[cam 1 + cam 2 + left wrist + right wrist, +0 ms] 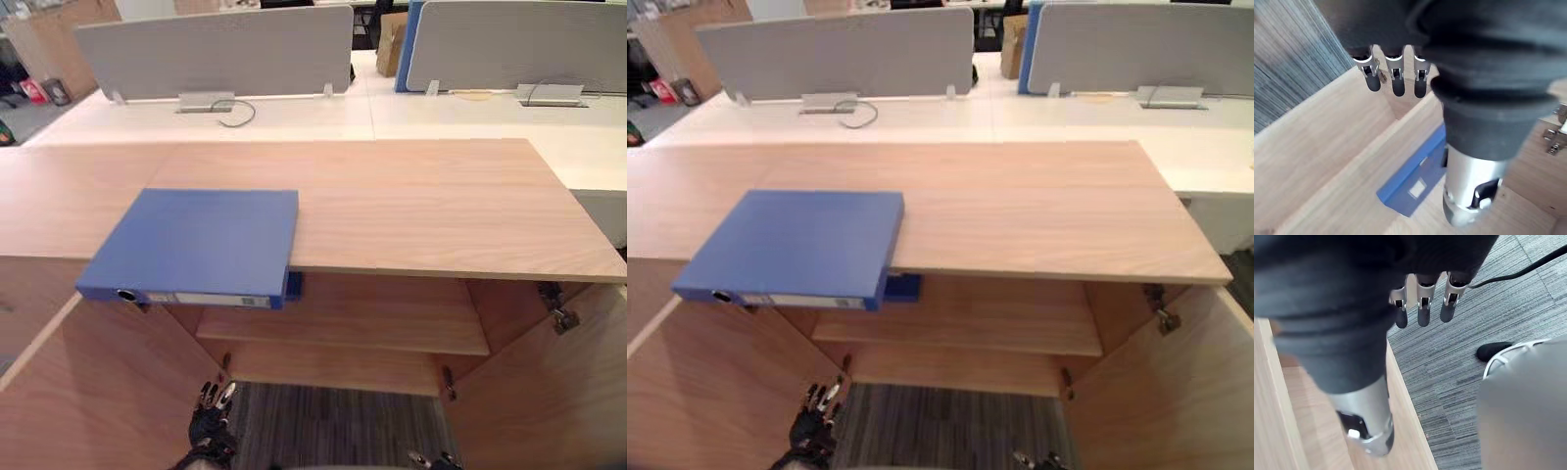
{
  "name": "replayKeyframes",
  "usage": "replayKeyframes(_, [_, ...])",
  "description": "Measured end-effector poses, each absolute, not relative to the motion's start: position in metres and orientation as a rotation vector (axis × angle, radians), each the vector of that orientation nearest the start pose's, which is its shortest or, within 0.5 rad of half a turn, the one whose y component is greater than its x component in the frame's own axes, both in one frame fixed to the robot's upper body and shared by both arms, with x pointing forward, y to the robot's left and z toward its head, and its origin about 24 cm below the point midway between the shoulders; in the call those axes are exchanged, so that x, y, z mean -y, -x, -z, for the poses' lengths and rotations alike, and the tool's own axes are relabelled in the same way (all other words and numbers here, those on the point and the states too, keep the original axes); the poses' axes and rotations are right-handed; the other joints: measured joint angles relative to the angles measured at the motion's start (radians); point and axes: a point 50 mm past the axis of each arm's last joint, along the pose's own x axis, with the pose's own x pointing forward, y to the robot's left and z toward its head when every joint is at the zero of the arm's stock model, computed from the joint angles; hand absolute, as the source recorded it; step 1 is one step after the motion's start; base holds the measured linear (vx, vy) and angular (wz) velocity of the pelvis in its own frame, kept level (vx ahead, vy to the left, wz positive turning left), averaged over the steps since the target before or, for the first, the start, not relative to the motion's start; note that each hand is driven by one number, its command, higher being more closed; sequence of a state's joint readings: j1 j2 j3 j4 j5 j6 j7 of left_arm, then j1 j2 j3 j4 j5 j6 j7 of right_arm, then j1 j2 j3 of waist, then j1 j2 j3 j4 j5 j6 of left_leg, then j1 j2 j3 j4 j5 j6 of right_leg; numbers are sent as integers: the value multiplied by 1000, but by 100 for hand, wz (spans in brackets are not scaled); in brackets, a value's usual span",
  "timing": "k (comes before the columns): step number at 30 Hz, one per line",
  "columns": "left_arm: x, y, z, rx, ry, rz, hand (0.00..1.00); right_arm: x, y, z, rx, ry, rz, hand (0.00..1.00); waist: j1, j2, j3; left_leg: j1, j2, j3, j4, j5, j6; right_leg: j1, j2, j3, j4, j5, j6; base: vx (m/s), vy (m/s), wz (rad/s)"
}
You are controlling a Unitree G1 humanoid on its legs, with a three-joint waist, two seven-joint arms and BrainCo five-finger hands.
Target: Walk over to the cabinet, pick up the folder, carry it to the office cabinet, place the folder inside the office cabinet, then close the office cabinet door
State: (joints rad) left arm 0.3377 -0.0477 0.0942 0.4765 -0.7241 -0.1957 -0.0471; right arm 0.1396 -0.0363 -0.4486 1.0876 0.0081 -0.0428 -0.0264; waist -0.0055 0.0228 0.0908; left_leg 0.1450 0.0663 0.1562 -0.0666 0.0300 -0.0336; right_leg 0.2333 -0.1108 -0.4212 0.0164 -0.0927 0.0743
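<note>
Left hand low beside the open cabinet door, fingers straight, empty; right hand likewise loose over grey carpet. Blue folder flat on the cabinet top, labelled spine overhanging the front edge. Ring hole plain from head views; carpet weave from right wrist view.

A floor of grey striped carpet lies at the near edge. Along the far side runs a row of long white desks. On them stand a left light grey fabric partition screen and a right light grey fabric partition screen, with a brown cardboard box in the gap between them. A flat grey socket box sits at the foot of the left screen, with a thin dark cable curling just beside it. A second grey socket box lies below the right screen. The light is even and soft.
</note>
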Motion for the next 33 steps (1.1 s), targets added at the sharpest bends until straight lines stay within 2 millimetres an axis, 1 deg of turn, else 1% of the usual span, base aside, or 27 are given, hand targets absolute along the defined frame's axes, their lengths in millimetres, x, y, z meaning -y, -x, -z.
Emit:
replayKeyframes(3, [-180,-117,96,-450,748,-475,0,217,-48,166,-1159,-153,479,0,6,-15,8,-2,8,-4,0,1,-2,-1,1,-15,12,0,0,-19,-29,11])
replayKeyframes(4, [-182,-117,91,-428,750,-480,0,215,-46,166,-1161,-154,481,0,13,-23,6,-1,6,-4,0,1,-2,-2,-3,-16,19,0,0,-47,39,3])
replayKeyframes(6, [-186,-118,83,-390,746,-503,0,212,-46,166,-1167,-134,457,0,25,-31,2,-1,-4,-8,1,1,-1,-4,-18,-22,34,-6,9,-51,61,10])
replayKeyframes(7, [-189,-119,79,-374,732,-521,0,210,-47,166,-1160,-122,443,0,28,-41,2,-4,-16,-16,0,4,2,-4,-30,-33,37,-11,16,-52,50,17])
replayKeyframes(8, [-190,-119,78,-371,723,-530,0,209,-48,165,-1156,-115,436,0,28,-43,1,-5,-21,-21,-3,7,6,-4,-35,-40,38,-12,17,-70,58,24])
replayKeyframes(10, [-196,-121,68,-348,644,-554,0,207,-48,166,-1159,-108,433,0,30,-52,-7,-8,-42,-43,-20,22,20,-5,-55,-67,45,-17,25,-71,64,30])
replayKeyframes(11, [-197,-122,65,-339,624,-561,0,207,-48,166,-1158,-106,434,0,33,-54,-8,-9,-46,-50,-22,23,22,-5,-59,-72,48,-18,27,-72,63,27])
replayKeyframes(12, [-199,-123,60,-320,596,-578,0,207,-45,166,-1166,-102,441,0,43,-55,-13,-14,-51,-53,-24,16,19,-7,-65,-78,55,-19,29,-59,55,23])
replayKeyframes(14, [-212,-128,39,-236,486,-620,0,205,-46,166,-1169,-84,427,0,55,-68,-21,-27,-59,-56,-24,10,22,-10,-77,-100,58,-18,31,-45,53,26])
replayKeyframes(15, [-216,-128,34,-220,447,-633,0,204,-46,166,-1170,-82,426,0,57,-72,-23,-30,-60,-57,-24,11,22,-11,-79,-103,58,-17,32,-23,32,24])
replayKeyframes(16, [-224,-129,25,-183,382,-674,0,201,-46,167,-1172,-83,425,0,61,-78,-30,-35,-65,-68,-24,17,18,-10,-82,-115,57,-15,35,-10,21,29])
replayKeyframes(17, [-230,-131,13,-140,321,-700,0,199,-46,167,-1174,-86,428,0,61,-90,-38,-43,-71,-85,-24,20,21,-8,-85,-130,56,-14,37,3,20,34])
replayKeyframes(18, [-232,-132,7,-117,292,-710,0,197,-46,167,-1175,-89,427,0,61,-94,-41,-47,-74,-91,-23,23,24,-7,-87,-138,54,-13,39,14,14,38])
replayKeyframes(20, [-237,-134,-12,-44,198,-748,0,194,-45,168,-1179,-96,424,0,67,-103,-52,-57,-84,-107,-20,30,32,-7,-93,-152,50,-5,49,21,40,24])
replayKeyframes(22, [-240,-135,-28,17,147,-778,0,192,-51,168,-1168,-100,416,0,73,-106,-55,-57,-91,-109,-19,31,35,-6,-100,-151,48,-2,53,6,59,6])
replayKeyframes(24, [-241,-138,-49,102,69,-800,0,187,-57,167,-1154,-89,379,0,75,-107,-63,-58,-95,-109,-19,31,35,-5,-102,-150,40,13,53,-10,53,0])
replayKeyframes(25, [-241,-139,-54,118,41,-804,0,185,-59,167,-1149,-90,370,0,75,-107,-64,-58,-95,-108,-19,31,35,-5,-102,-149,39,16,53,-21,43,-3])
replayKeyframes(26, [-239,-141,-63,151,-9,-807,0,178,-63,167,-1143,-94,347,0,75,-106,-68,-58,-95,-109,-20,31,35,-5,-102,-148,37,20,52,-30,34,-3])
replayKeyframes(28, [-233,-146,-79,215,-150,-805,0,167,-70,167,-1133,-101,305,0,75,-105,-70,-58,-96,-108,-22,30,40,-5,-102,-146,36,22,50,-46,26,-3])
replayKeyframes(29, [-231,-147,-83,237,-174,-801,0,164,-71,167,-1131,-95,287,0,75,-104,-71,-58,-97,-108,-24,29,40,-5,-103,-145,35,22,50,-57,17,-2])
replayKeyframes(31, [-221,-154,-98,317,-275,-777,0,163,-72,167,-1133,-83,269,0,74,-103,-71,-59,-95,-106,-25,26,38,-8,-101,-140,34,22,49,-60,14,-5])
replayKeyframes(33, [-216,-158,-103,344,-343,-773,0,164,-71,168,-1141,-79,269,0,74,-103,-71,-60,-94,-99,-25,26,38,-11,-98,-126,27,22,49,-48,4,-14])
